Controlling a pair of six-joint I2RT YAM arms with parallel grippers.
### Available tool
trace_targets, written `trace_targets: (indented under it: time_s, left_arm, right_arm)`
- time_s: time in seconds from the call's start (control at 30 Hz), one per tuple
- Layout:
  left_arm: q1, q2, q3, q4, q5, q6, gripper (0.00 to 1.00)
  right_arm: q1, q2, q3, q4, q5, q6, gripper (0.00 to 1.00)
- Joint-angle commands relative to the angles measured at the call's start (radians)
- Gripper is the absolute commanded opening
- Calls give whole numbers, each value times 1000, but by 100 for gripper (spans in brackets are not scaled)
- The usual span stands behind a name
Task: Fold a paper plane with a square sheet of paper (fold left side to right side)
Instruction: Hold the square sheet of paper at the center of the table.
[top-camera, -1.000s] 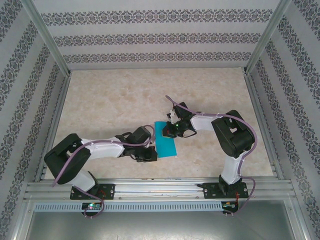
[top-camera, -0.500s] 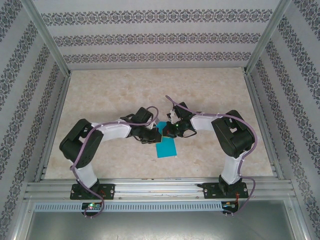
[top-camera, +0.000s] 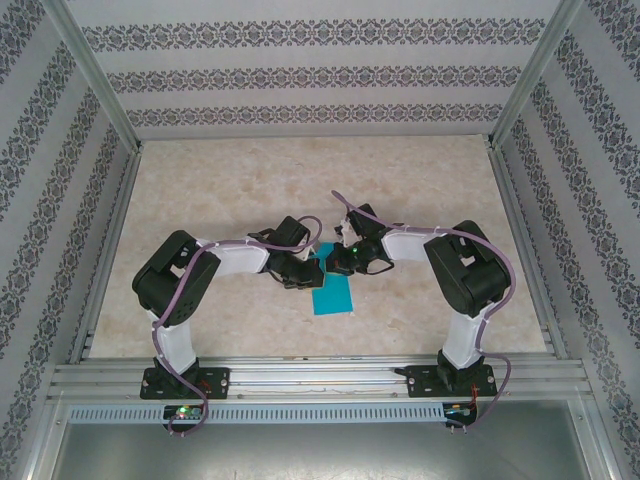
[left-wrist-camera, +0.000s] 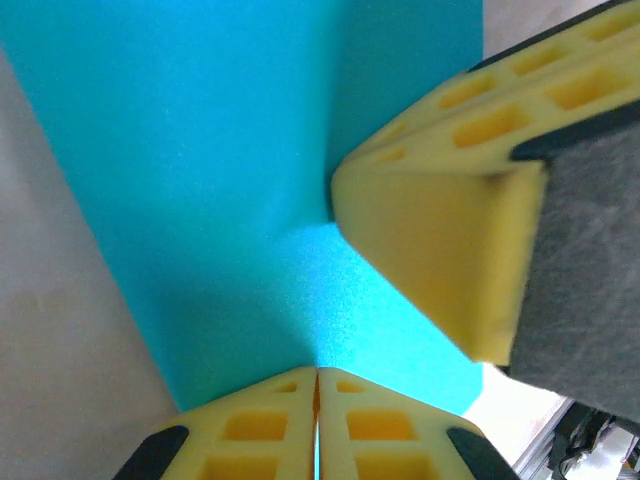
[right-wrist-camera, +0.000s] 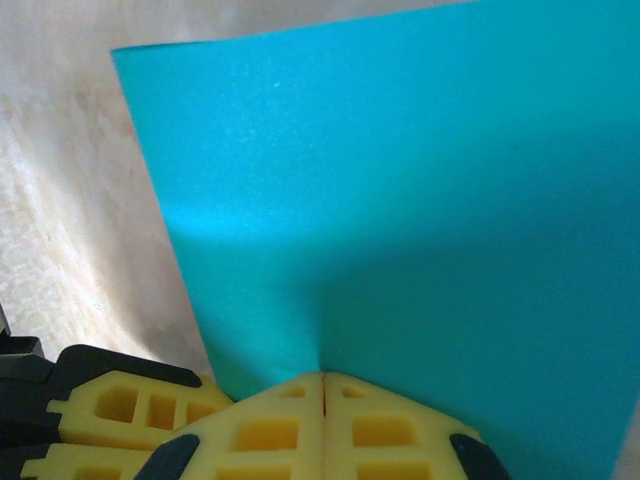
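- Beige marbled table (top-camera: 230, 200), patterned walls (top-camera: 300, 75) on three sides, metal rail (top-camera: 320, 378) along the near edge.
- Left arm (top-camera: 185, 290) and right arm (top-camera: 465, 275) both reach in to the middle of the table, wrists almost meeting.
- Square sheet of paper (top-camera: 333, 298), teal-blue, lies on the table near the centre, right under the two wrists. Its middle part is partly hidden by them and the visible part looks rectangular.
- Left gripper (top-camera: 308, 270): in the left wrist view (left-wrist-camera: 317, 400) the yellow fingers are pressed together, tips at the paper (left-wrist-camera: 200, 150), thin teal sliver in the seam. Can't tell if the paper is actually pinched.
- Right gripper (top-camera: 338, 265): in the right wrist view (right-wrist-camera: 323, 395) the fingers are pressed together, tips on the paper (right-wrist-camera: 400, 150), faint crease running up from them. Pinch or just pressing, can't tell.
- The two grippers sit just beside each other. A right finger (left-wrist-camera: 430, 240) shows close by in the left wrist view.
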Motion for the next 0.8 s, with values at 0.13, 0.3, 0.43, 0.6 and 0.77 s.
trace_targets:
  time_s: [0.13, 0.3, 0.43, 0.6, 0.77]
  left_arm:
    - [-1, 13, -42, -19, -37, -15, 10]
    - [-2, 10, -37, -27, -37, -14, 10]
    - [-2, 4, -30, -36, -39, -10, 10]
    - [-2, 2, -21, -30, -28, -17, 10]
    - [2, -18, 17, -28, -7, -19, 10]
  right_arm:
    - [-24, -165, -52, -39, 41, 1, 0]
    - [3, -236, -154, -29, 32, 33, 0]
    - [40, -234, -198, -1, 30, 60, 0]
    - [67, -185, -225, 12, 51, 70, 0]
    - [73, -158, -241, -28, 99, 59, 0]
